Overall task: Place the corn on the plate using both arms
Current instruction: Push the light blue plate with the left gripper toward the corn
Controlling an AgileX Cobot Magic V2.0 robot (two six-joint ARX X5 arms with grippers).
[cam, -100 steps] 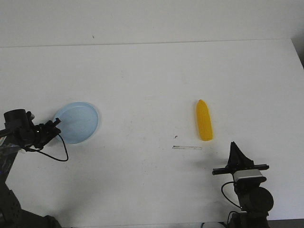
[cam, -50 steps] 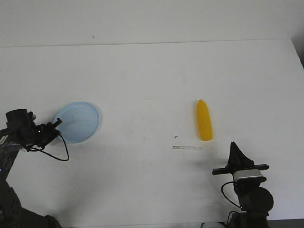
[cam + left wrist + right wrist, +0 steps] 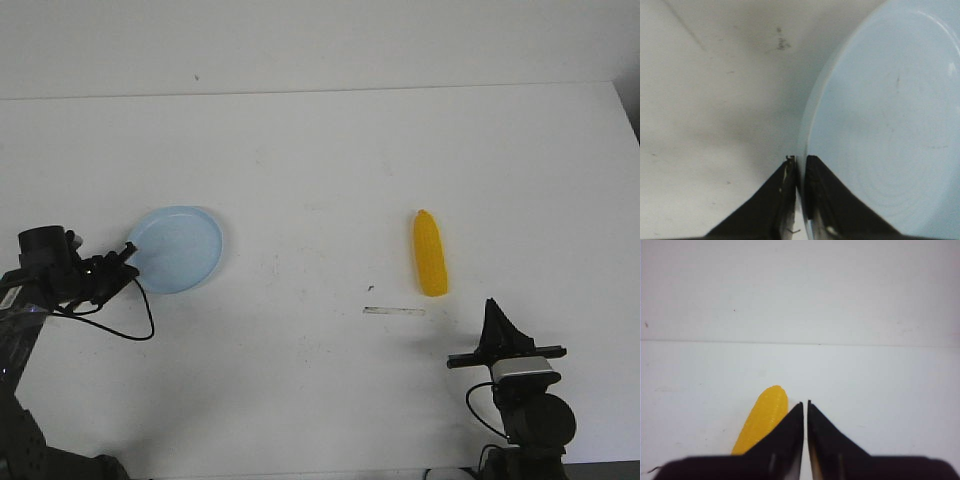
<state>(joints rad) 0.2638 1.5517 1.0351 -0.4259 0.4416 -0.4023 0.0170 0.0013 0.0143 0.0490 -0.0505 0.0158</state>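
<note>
The pale blue plate point(image 3: 180, 250) lies on the white table at the left. My left gripper point(image 3: 128, 252) is shut on its near-left rim; in the left wrist view the two fingers pinch the plate's point(image 3: 880, 125) edge, one on each side of it. The yellow corn point(image 3: 430, 253) lies at the right, pointed end away from me. My right gripper point(image 3: 492, 305) sits just in front and to the right of it, shut and empty. In the right wrist view the corn point(image 3: 762, 420) lies beside my right gripper point(image 3: 805, 402), partly hidden by one finger.
A thin pale strip point(image 3: 394, 311) lies on the table between the corn and the front edge. The table's far edge point(image 3: 320, 92) runs across the back, with a white wall behind it.
My left gripper has moved to the right and slightly away, dragging the plate with it by the rim. The corn and the right arm have not moved.
</note>
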